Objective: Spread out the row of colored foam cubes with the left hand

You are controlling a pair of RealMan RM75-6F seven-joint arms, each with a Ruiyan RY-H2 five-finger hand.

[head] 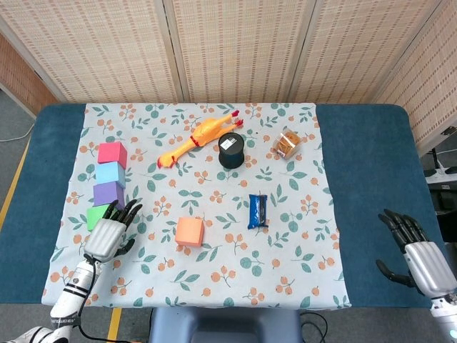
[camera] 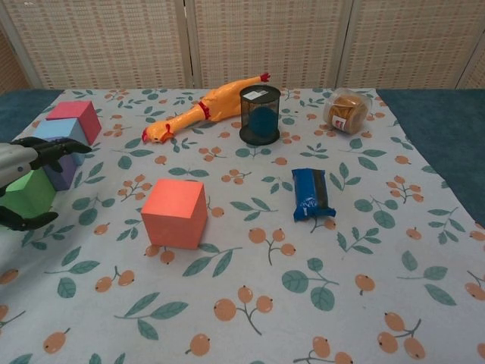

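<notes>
A row of foam cubes runs down the left of the floral cloth: red [head: 112, 153], light blue [head: 110, 173], purple [head: 108, 194] and green [head: 95, 216]. An orange cube [head: 189, 231] lies apart, near the cloth's middle front. My left hand [head: 107, 234] is open at the row's near end. Its fingers spread over the green cube [camera: 29, 193] and its thumb hangs below it, with nothing gripped. In the chest view the orange cube [camera: 175, 213] stands free. My right hand [head: 421, 254] is open by the table's front right corner, holding nothing.
A rubber chicken [head: 200, 136], a black cup [head: 231, 150] and a cookie jar [head: 288, 143] stand at the back of the cloth. A blue snack pack [head: 258, 211] lies right of the orange cube. Blue table [head: 371, 179] borders the cloth on both sides.
</notes>
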